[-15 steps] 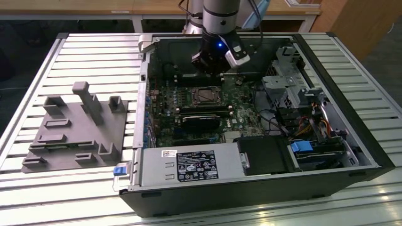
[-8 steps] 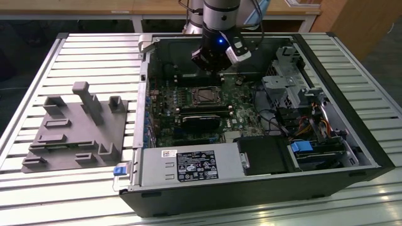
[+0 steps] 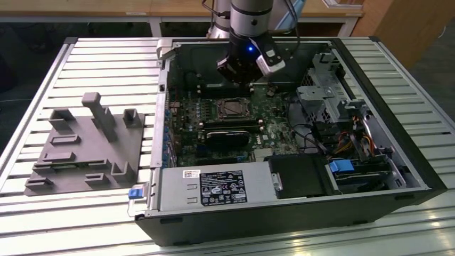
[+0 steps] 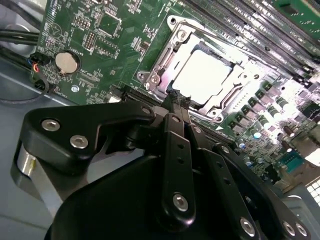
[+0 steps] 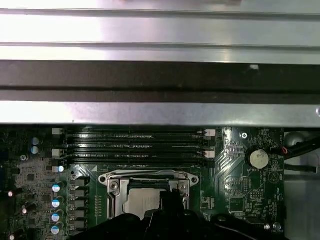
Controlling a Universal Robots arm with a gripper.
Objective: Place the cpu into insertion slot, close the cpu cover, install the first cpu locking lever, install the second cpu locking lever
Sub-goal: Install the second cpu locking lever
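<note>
The tool [image 4: 176, 100] hangs inside the open computer case [image 3: 398, 160], its fingers drawn together to a narrow tip with nothing visibly between them, poised just short of the insertion slot [image 4: 197, 75]. In the second wrist view the cpu [image 4: 204, 75] already lies flat in that slot, straight ahead of the fingertips, its pale metal top shining through the window of the cpu cover [image 4: 162, 65], which appears folded down around it. The step in hand, by my reading, is one of the locking levers: the tip sits close to the cover's near edge, though whether it touches a lever I cannot tell. To do it well, press only on the thin lever wire, sweep it under its catch, and keep clear of the chip's top and the capacitors [image 4: 257, 131] beside the slot. Beyond the slot run the long memory slots [image 5: 135, 145]. The case rests on a slatted worktop [image 3: 85, 58], which also carries a grey fixture block [image 3: 89, 146].
</note>
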